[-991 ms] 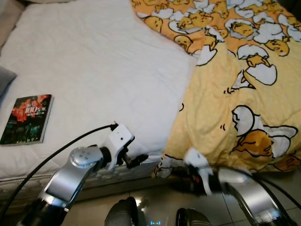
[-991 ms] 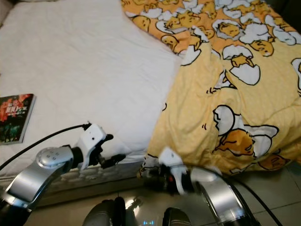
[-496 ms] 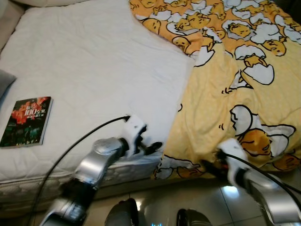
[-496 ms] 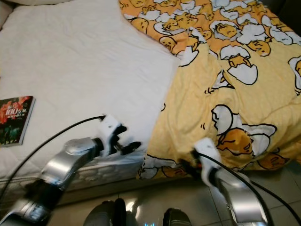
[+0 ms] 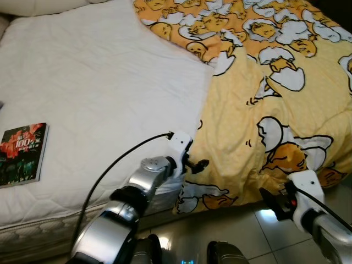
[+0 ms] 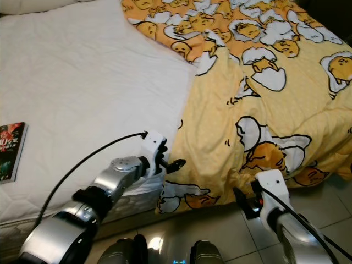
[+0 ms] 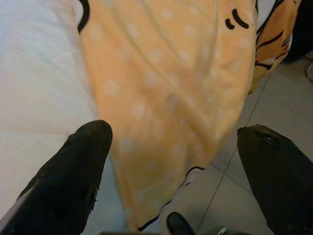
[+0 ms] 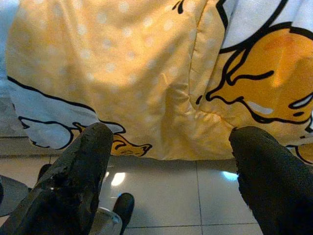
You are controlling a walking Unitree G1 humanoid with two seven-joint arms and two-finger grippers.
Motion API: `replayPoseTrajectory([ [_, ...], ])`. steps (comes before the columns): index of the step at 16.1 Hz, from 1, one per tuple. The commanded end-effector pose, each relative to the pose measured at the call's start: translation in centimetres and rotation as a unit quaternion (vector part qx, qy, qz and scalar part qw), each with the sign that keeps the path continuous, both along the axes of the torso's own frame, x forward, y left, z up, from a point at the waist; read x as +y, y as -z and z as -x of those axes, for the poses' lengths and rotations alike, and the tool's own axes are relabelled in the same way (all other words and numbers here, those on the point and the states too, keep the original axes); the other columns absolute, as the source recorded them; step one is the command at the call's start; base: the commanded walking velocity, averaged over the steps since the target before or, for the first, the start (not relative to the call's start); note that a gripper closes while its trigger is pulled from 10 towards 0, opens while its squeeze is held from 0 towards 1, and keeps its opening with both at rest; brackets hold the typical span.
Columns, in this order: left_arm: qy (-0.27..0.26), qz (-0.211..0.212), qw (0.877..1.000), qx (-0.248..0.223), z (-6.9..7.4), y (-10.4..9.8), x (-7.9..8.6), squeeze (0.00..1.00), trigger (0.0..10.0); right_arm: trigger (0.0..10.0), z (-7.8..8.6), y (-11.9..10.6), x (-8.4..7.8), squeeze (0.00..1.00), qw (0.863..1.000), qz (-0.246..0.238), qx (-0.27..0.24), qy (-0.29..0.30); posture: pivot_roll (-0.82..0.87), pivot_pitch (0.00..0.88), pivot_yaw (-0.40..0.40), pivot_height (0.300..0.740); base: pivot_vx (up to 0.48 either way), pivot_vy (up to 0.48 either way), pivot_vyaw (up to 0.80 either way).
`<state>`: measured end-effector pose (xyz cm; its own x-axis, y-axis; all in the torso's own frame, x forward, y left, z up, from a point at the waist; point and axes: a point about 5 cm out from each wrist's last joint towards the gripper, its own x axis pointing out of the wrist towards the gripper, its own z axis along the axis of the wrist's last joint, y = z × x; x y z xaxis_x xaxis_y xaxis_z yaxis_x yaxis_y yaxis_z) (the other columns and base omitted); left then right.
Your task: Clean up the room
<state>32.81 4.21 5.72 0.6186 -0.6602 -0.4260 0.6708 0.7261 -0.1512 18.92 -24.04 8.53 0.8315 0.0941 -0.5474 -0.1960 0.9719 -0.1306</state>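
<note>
A yellow blanket (image 5: 275, 82) printed with cartoon eggs covers the right half of the bed and hangs over its front edge. My left gripper (image 5: 197, 165) is open at the front edge of the white mattress (image 5: 99, 93), its fingertips at the blanket's left border. In the left wrist view the blanket's hanging edge (image 7: 171, 98) lies between the spread fingers (image 7: 73, 171). My right gripper (image 5: 272, 201) is open and low, just in front of the blanket's hem. The right wrist view has the hem (image 8: 122, 63) beyond its fingers (image 8: 274, 181), above tiled floor.
A book (image 5: 22, 154) with a dark red cover lies on the mattress at the far left. Glossy tiled floor (image 5: 242, 231) runs along the bed's front. My feet (image 5: 220, 256) stand close to the bed base.
My left arm has reached forward and right to the blanket's border. My right arm has swung right, away from the blanket's corner. The camera has also shifted.
</note>
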Motion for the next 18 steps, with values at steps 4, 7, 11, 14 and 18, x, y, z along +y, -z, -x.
replayPoseTrajectory([
  [4,-0.04,-0.047,0.998,-0.001,0.1,1.1,0.0,0.0,10.0,10.0,1.1,-1.1,-0.4,0.0,1.0,0.005,0.007,-0.004,-0.39,0.268,0.107,0.74,0.0,0.0,0.0],
  [7,-0.086,-0.096,0.991,-0.024,-0.3,1.3,0.8,0.0,10.0,10.0,1.8,-2.4,-0.3,0.0,1.0,0.014,0.005,-0.016,-0.43,0.288,0.102,0.74,0.0,0.0,0.0],
  [11,-0.096,-0.051,0.994,-0.001,0.0,1.4,-0.1,0.0,2.6,10.0,2.8,-2.6,0.1,0.0,1.0,0.008,0.011,-0.018,-0.45,0.289,0.1,0.74,0.0,0.0,0.0],
  [14,-0.085,-0.04,0.996,0.002,0.3,1.4,-0.6,0.0,0.0,10.0,3.1,-2.7,0.6,0.0,1.0,-0.001,0.016,-0.027,-0.45,0.283,0.101,0.74,0.0,0.0,0.0],
  [18,-0.081,-0.042,0.996,0.001,0.2,1.5,0.0,0.0,0.0,10.0,2.6,-3.2,1.3,0.0,0.998,-0.018,-0.001,-0.052,-0.43,0.276,0.098,0.74,0.0,0.0,0.0],
])
